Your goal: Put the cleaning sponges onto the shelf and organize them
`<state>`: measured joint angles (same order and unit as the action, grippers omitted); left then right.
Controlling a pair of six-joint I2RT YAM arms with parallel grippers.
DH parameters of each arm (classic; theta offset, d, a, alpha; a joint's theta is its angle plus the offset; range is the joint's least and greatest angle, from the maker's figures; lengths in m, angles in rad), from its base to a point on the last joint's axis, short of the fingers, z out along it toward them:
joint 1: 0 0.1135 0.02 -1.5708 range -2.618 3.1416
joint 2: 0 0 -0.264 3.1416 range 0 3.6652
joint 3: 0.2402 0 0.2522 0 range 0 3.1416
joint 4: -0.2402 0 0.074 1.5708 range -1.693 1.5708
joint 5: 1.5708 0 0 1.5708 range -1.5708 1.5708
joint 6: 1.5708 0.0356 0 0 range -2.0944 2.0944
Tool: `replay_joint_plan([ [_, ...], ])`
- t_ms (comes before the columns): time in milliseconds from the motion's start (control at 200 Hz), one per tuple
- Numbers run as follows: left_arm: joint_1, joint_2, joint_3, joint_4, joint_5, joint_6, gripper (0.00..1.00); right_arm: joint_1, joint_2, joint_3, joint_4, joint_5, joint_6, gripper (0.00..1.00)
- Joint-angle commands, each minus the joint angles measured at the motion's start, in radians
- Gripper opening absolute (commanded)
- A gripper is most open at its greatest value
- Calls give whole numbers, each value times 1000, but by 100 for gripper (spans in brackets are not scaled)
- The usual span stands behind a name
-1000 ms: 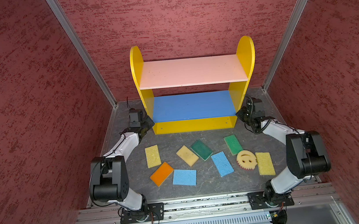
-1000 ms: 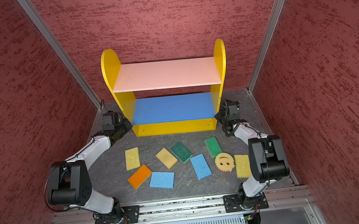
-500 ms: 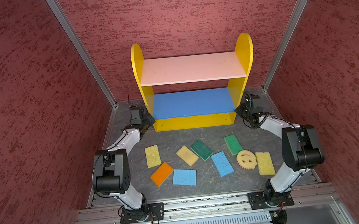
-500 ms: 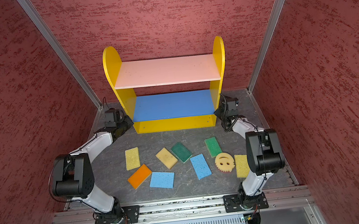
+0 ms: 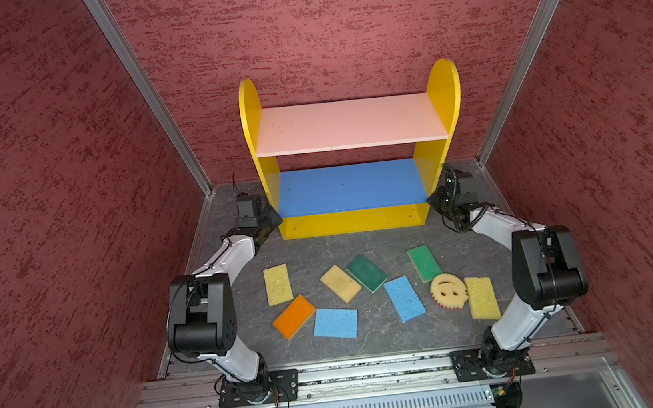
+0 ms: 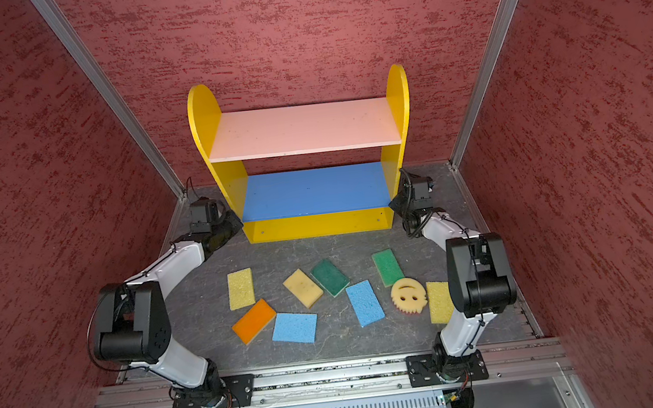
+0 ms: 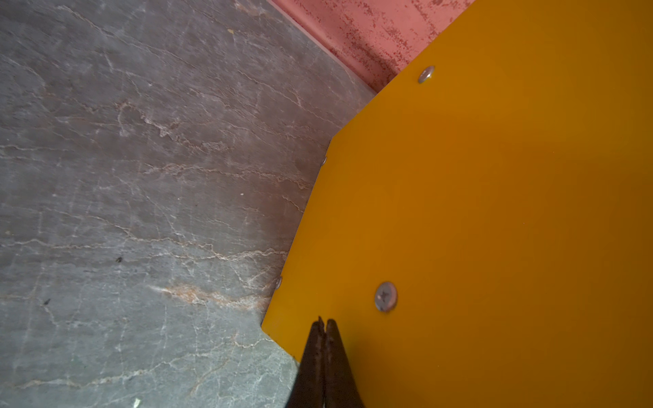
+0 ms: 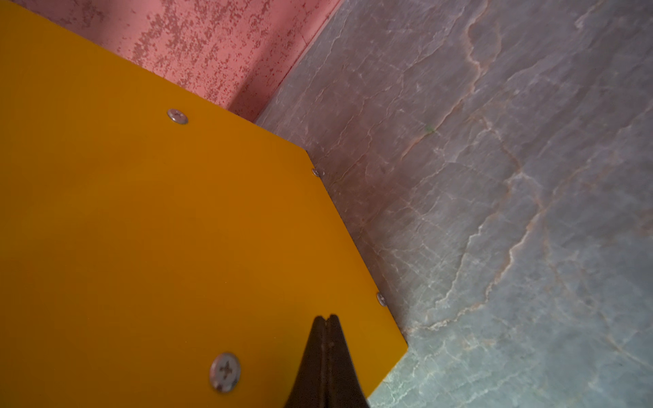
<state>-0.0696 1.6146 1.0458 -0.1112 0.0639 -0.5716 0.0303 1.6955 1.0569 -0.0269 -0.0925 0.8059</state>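
Observation:
The shelf [image 5: 349,125] stands at the back, with a pink top board, a blue middle board [image 6: 315,191] and yellow side panels. All its boards are bare. Several cleaning sponges lie flat on the floor in front of it: yellow [image 5: 278,284], orange [image 5: 294,316], blue [image 5: 335,323], dark green [image 5: 366,273], green [image 5: 423,263] and a round smiley one [image 5: 447,291]. My left gripper [image 5: 274,219] [image 7: 325,321] is shut, its tip against the shelf's left side panel [image 7: 477,212] low down. My right gripper [image 5: 431,199] [image 8: 327,318] is shut against the right side panel [image 8: 159,229].
Red textured walls [image 5: 44,203] close in the cell on three sides, close behind the shelf. The floor is grey stone-patterned [image 5: 374,342]. Both arm bases sit on a metal rail [image 5: 377,369] along the front edge.
The shelf has slid slightly back toward the rear wall, with both shut grippers following at its lower corners. The sponges have not moved.

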Motion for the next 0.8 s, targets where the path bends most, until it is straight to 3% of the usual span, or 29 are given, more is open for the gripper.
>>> replay_joint_plan([
  [0,-58,-61,5,19,157,-5,0,23,-66,-11,-35,7,-21,0],
  [220,-50,-140,4,-95,91,-17,0,23,-117,-27,-113,89,-65,0],
  [366,-51,-203,-57,-159,-22,-147,0,23,-142,-49,-136,119,-71,0],
  [466,-59,-242,-127,-140,-37,-232,0,27,-155,-63,-147,140,-62,0],
  [581,-61,-217,-77,-266,-51,-224,1,45,-173,-78,-159,137,-82,0],
  [797,-73,-331,-196,-248,-61,-267,5,105,-362,-213,-164,191,-93,0],
])
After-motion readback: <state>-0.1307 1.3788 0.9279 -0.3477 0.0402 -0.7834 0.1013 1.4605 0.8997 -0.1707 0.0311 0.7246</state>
